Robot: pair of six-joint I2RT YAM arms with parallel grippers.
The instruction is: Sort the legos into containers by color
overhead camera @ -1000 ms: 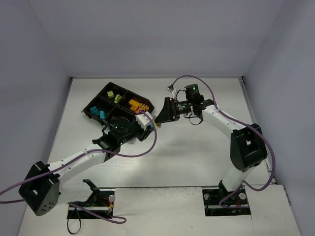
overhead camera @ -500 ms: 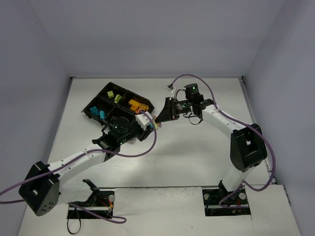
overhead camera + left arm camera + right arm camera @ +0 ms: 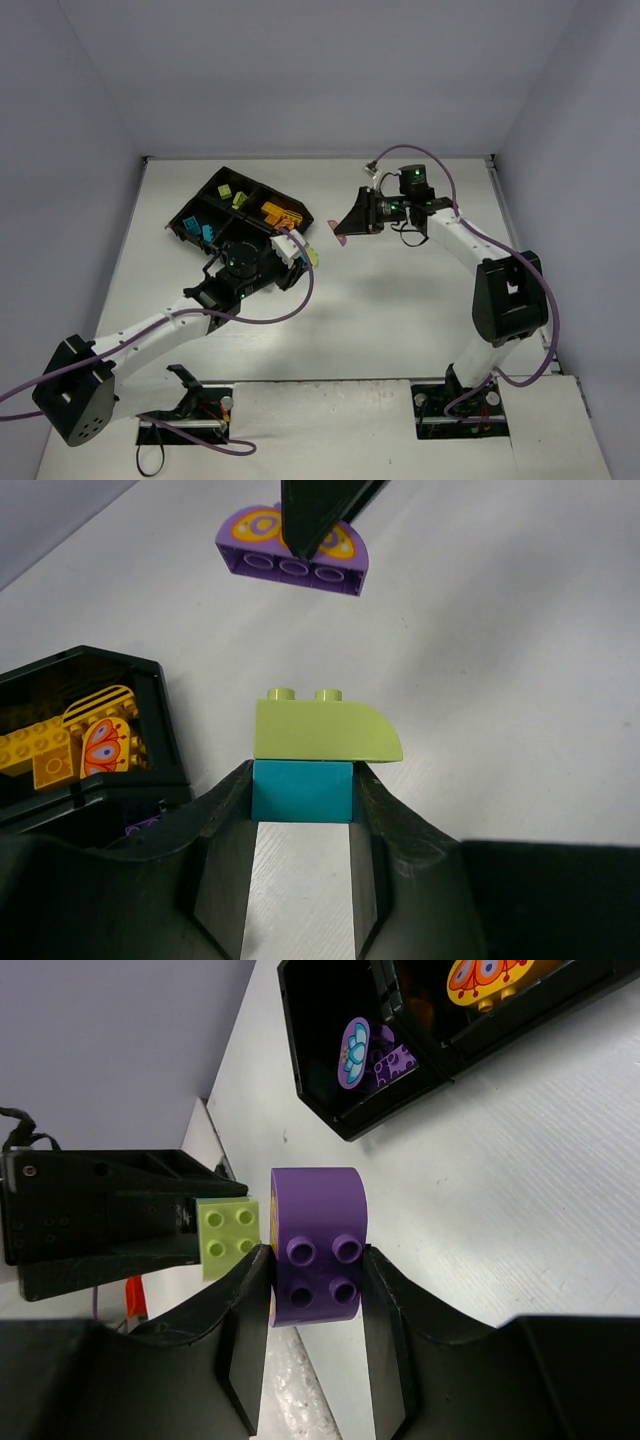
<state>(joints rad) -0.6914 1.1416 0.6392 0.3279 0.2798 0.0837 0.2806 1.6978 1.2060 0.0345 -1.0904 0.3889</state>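
Left wrist view: the left gripper (image 3: 302, 785) is clenched on a teal brick (image 3: 300, 792), one finger on each side. A lime brick (image 3: 325, 730) with a sloped edge sits stacked on the teal one, studs pointing away from the camera. Beyond it, clearly apart, a purple brick (image 3: 295, 560) with an orange print hangs from a black finger (image 3: 315, 510) of the other arm.

Right wrist view has the right gripper (image 3: 315, 1260) grasping that purple brick by its flat sides, its four studs facing the camera. The lime brick shows just left of it, at the tip of the left gripper.

Outward lies the black tray (image 3: 330, 1110) on the white table (image 3: 400, 300). One compartment holds two printed purple pieces (image 3: 365, 1055). The compartment next to it holds orange pieces (image 3: 490, 975).

From above, both grippers are apart just off the tray's right corner, the left one at its near-right edge and the right one farther right. The tray sits turned diagonally. Teal bricks (image 3: 205, 233) lie in its left compartment, lime bricks (image 3: 232, 195) in the far one and orange ones in the right. The left arm covers much of the near compartment.
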